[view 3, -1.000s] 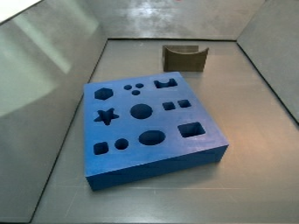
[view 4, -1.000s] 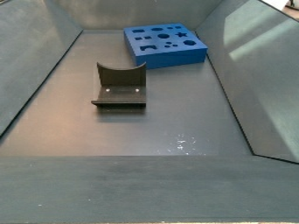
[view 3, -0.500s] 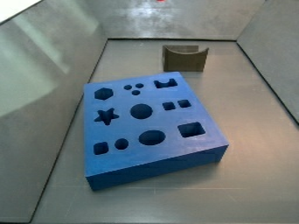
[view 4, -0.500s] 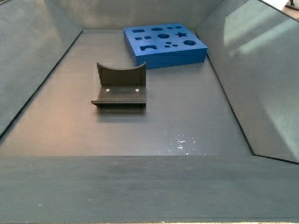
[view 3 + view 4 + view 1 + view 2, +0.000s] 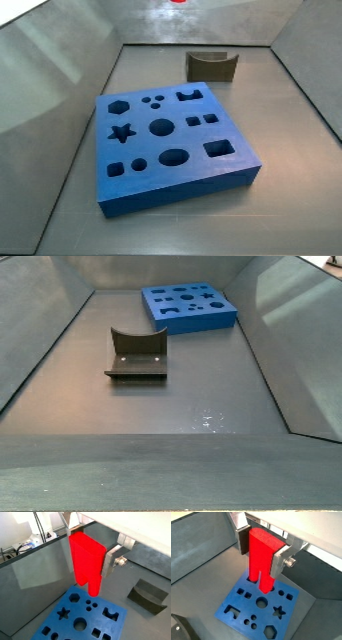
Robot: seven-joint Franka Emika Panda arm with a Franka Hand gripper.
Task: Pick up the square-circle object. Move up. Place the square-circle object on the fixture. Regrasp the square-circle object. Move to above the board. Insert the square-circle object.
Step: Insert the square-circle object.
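My gripper is shut on the square-circle object, a bright red-orange block held upright between the silver fingers, slotted end down. It hangs well above the blue board with its shaped holes. The gripper, the object and the board show in both wrist views. In a side view only a red tip shows at the upper edge, above the board. The dark fixture stands empty beyond the board.
Grey walls enclose the floor on all sides. In a side view the fixture stands mid-floor with the board behind it, by the far wall. The fixture also shows in a wrist view.
The red tip has come into sight at the upper edge of a side view and shifted slightly left. Board and fixture have not moved.
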